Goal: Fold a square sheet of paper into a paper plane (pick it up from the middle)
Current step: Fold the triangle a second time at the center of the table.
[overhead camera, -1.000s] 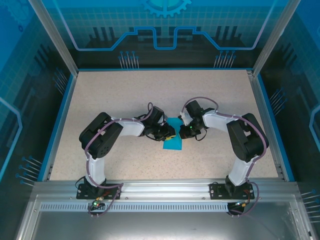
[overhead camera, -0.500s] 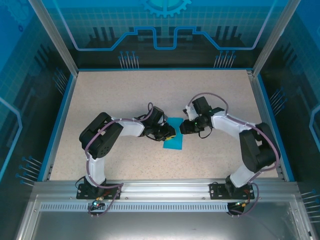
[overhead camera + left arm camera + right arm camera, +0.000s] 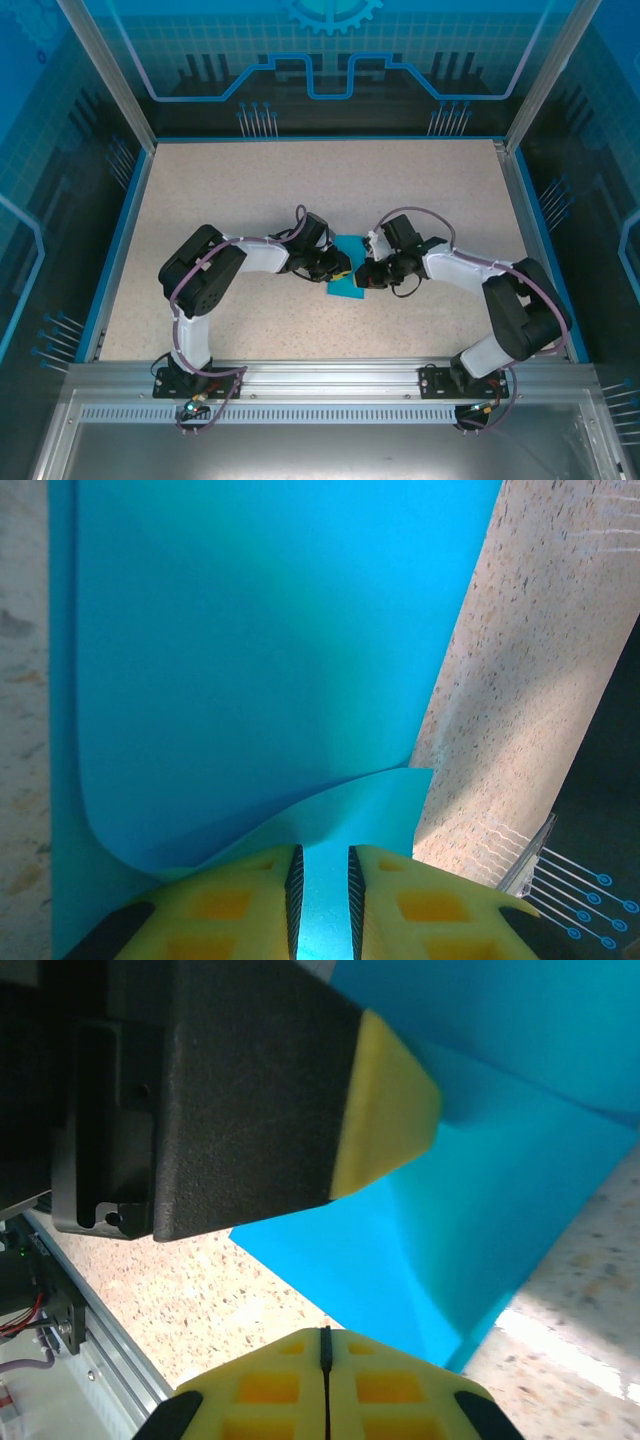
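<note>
— Where is the square sheet of paper (image 3: 346,290) to be found?
— It is seen lying near the middle of the speckled table (image 3: 250,190), between the ends of the two arms and well apart from the table's edges. A folded shape is shown. In the left wrist view one layer is laid flat on the surface, and a second layer is curled up from it toward the camera.
— How is the left gripper (image 3: 322,865) set?
— Its jaws are drawn narrow. Teal paper is seen through the slim gap between the yellow fingers (image 3: 250,905), but no paper is seen to be pinched there. From above, this gripper is placed at the sheet's left side.
— And the right gripper (image 3: 325,1345)?
— Its yellow pads (image 3: 270,1390) are pressed fully together, with only a thin dark seam left between them and nothing caught. In the right wrist view they are held just beside the paper's lower edge. Whether the paper is touched by them cannot be told.
— Is anything else shown in that view?
— One black finger with a yellow tip (image 3: 385,1100), belonging to the left gripper, is seen over the paper. A straight crease is seen running down the teal surface below it.
</note>
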